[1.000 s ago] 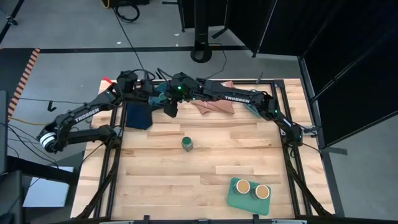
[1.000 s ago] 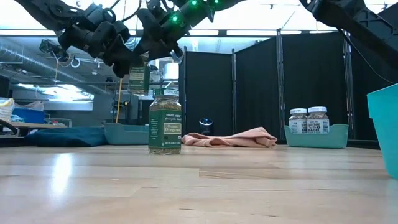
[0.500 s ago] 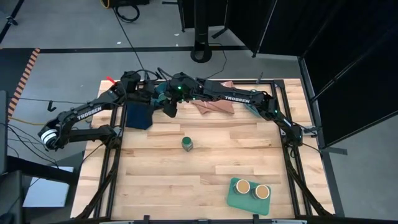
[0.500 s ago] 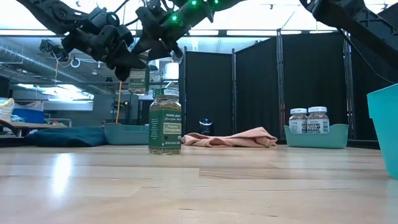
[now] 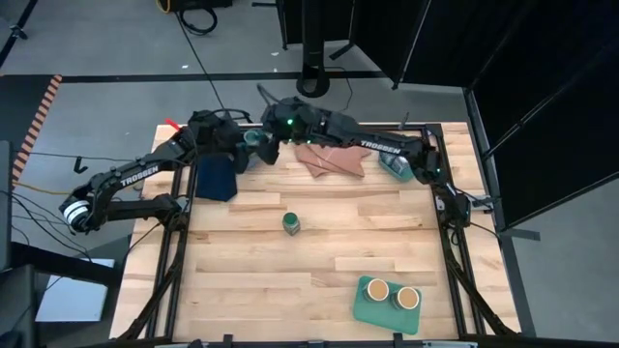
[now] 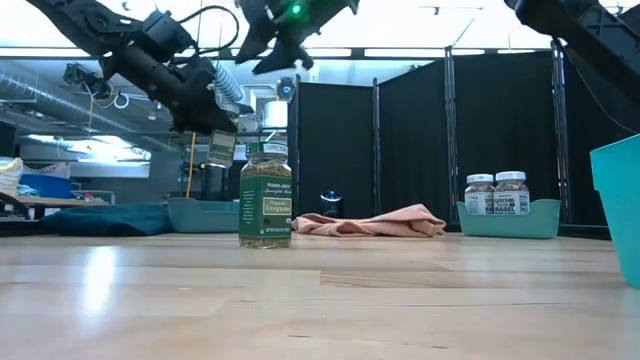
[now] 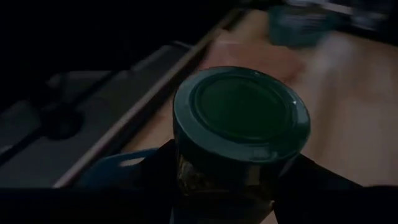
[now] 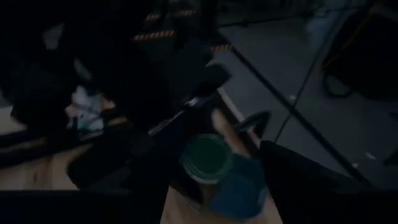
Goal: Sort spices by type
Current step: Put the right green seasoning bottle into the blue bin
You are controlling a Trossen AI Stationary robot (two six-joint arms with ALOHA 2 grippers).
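My left gripper [image 6: 210,118] is shut on a green-lidded spice jar [image 6: 221,148], up in the air over the far-left teal bin [image 6: 205,215]. My right gripper [image 6: 272,55] hangs open above and beside that jar, touching nothing. A second green-lidded jar [image 5: 291,223] stands upright on its base mid-table. Two tan-topped jars [image 5: 392,293] stand on the green tray [image 5: 368,307] near the front right. Two white-lidded jars [image 6: 496,193] stand in the far-right teal bin [image 6: 508,220]. My left gripper pinches the jar's body just under its green lid [image 7: 186,177] between its two fingers, one on each side. The fingers slant down from the table's left. The jar hangs a little tilted below them, lifted clear of the bin and the table.
A pink cloth [image 5: 331,160] lies at the far middle and a dark blue cloth [image 5: 215,180] at the far left. Another teal bin's wall [image 6: 620,200] shows close by at the right of the low view. Bare wood runs across the table's middle and near left.
My left gripper has shut on the green-lidded jar that my right gripper held up, and has turned with it; the jar now hangs a little lower and tipped. My right gripper has let go and risen toward the far edge.
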